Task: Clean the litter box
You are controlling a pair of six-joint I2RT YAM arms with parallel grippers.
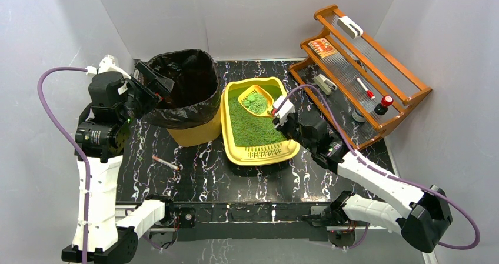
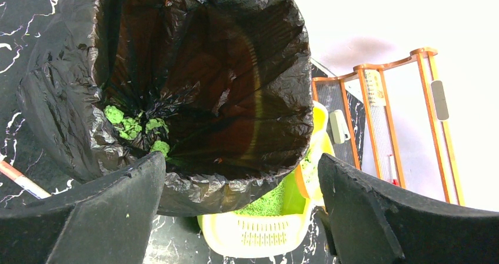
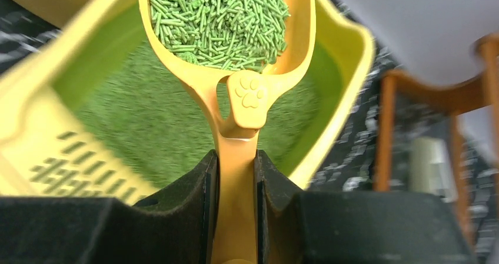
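Note:
The yellow litter box point(image 1: 232, 152) lies mid-table with green litter and a slotted grate at its near end; it also shows in the left wrist view point(image 2: 259, 234) and the right wrist view point(image 3: 53, 152). My right gripper point(image 1: 281, 112) point(image 3: 236, 176) is shut on the handle of the orange scoop point(image 1: 255, 101) point(image 3: 226, 34), which is held over the box's far end with a load of green pellets. My left gripper point(image 1: 154, 83) point(image 2: 241, 217) is open and empty at the near-left rim of the yellow bin point(image 1: 182, 96) with the black bag point(image 2: 194, 70). Green clumps point(image 2: 132, 126) lie in the bag.
A wooden rack point(image 1: 365, 70) with small items stands at the back right. A thin pen-like stick point(image 1: 165, 162) lies on the black marbled table point(image 1: 194, 181) in front of the bin. White walls close in the sides and back.

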